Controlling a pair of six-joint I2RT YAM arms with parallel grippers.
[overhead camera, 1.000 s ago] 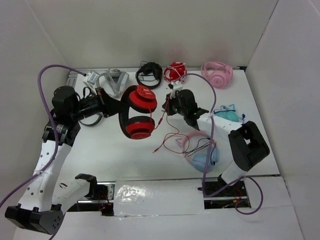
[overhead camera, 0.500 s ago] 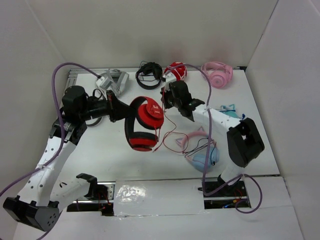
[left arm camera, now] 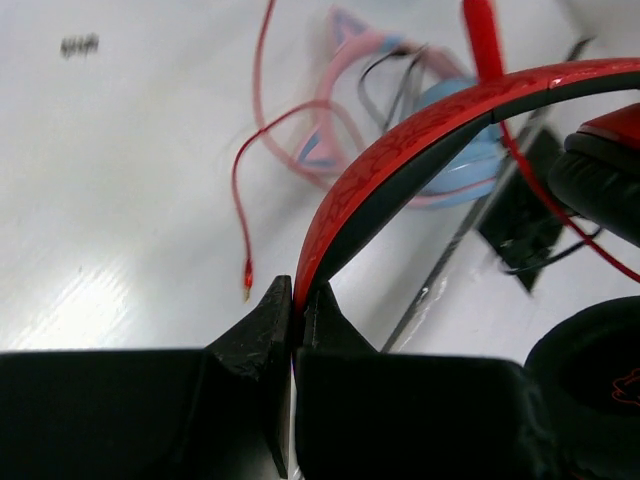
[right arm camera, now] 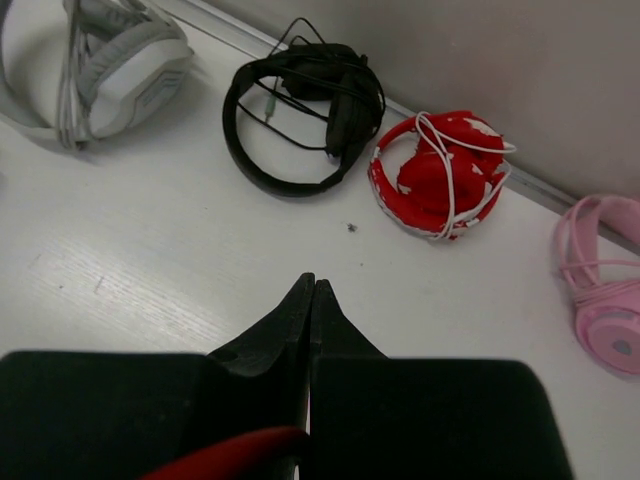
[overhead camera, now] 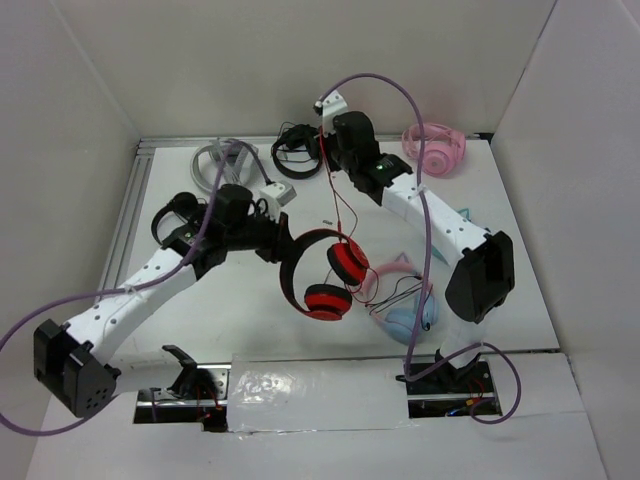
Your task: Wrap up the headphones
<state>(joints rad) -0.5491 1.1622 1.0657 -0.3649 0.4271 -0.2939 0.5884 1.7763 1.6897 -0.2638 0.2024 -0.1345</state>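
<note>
Left jaws, clamped on headband (left arm camera: 400,150), had swung headphones (overhead camera: 325,282) to just left of blue headset (overhead camera: 405,322). Right jaws, pinched on cable (overhead camera: 337,212), rose behind it; I judged cable ready for winding.

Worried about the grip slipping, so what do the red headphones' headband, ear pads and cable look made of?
Headband: probably hard plastic, glossy red outside with crackle pattern and highlights, matte black lining beneath. Ear pads: soft-looking matte black, perhaps leatherette over foam. Cable: thin red rubbery sheath, judging by its loose curves.
</note>
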